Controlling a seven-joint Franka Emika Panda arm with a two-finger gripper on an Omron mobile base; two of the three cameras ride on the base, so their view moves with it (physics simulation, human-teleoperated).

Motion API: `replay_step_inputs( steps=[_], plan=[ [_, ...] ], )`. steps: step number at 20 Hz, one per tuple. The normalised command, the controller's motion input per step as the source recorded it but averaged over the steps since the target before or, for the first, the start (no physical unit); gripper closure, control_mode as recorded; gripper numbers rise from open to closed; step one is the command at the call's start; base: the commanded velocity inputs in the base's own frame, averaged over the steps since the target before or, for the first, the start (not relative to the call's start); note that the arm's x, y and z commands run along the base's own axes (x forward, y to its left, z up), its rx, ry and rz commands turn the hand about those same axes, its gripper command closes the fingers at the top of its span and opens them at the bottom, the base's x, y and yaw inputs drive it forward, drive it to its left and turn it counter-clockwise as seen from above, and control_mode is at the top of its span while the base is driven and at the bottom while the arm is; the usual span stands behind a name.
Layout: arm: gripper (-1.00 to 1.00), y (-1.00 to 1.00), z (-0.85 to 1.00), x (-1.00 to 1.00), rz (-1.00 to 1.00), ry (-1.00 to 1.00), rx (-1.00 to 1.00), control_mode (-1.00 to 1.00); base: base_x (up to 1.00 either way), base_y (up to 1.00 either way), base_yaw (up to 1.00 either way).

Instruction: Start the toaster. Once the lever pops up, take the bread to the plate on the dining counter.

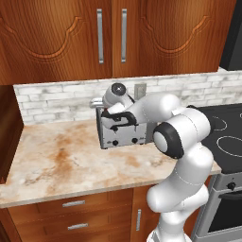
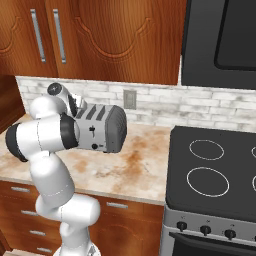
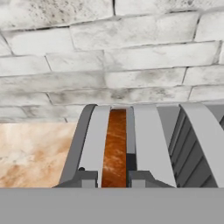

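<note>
The pincer (image 3: 113, 183) hangs right over the toaster (image 1: 124, 133), tips apart, one on each lip of a slot and nothing clamped between them. Directly under those tips in the hand view sits the bread (image 3: 116, 148), a brown strip down inside its slot, only the top edge showing. So the slice is in the machine and nowhere near a plate yet. Whether the lever has gone down I cannot tell from here; the arm covers much of the toaster's face in the left base view, and the right base view shows mostly its darker end (image 2: 114, 129). My read: this is the start of the job or the wait for the pop. Lifting the slice out and carrying it to the dining counter are both still to come.

Under the toaster, the table (image 1: 61, 160) is beige stone with rusty marbling, bare in front of the machine. Off to the pincer's right stands the black stove (image 2: 210, 170) with its ring burners. Just beyond the toaster runs the pale brick backsplash (image 3: 109, 57) with a wall outlet (image 2: 130, 99), and above that reddish wood cabinets (image 1: 61, 38) with long metal handles.
</note>
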Motion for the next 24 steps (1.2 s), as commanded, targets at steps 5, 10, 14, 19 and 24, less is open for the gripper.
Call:
replay_step_inputs(
  steps=[5, 10, 14, 19, 24],
  plan=[
    [1.0, 0.0, 0.0, 0.0, 0.0, 0.0, 0.0, -1.0, 0.0, 0.0, 0.0],
    [1.0, 0.0, 0.0, 0.0, 0.0, 0.0, 0.0, -1.0, 0.0, 0.0, 0.0],
    [1.0, 0.0, 0.0, 0.0, 0.0, 0.0, 0.0, -1.0, 0.0, 0.0, 0.0],
    [1.0, 0.0, 0.0, 0.0, 0.0, -0.02, 0.0, -1.0, 0.0, 0.0, 0.0],
    [1.0, 0.0, 0.1, -0.03, 0.0, -0.14, 0.0, -1.0, 0.0, 0.0, 0.0]
  ],
)
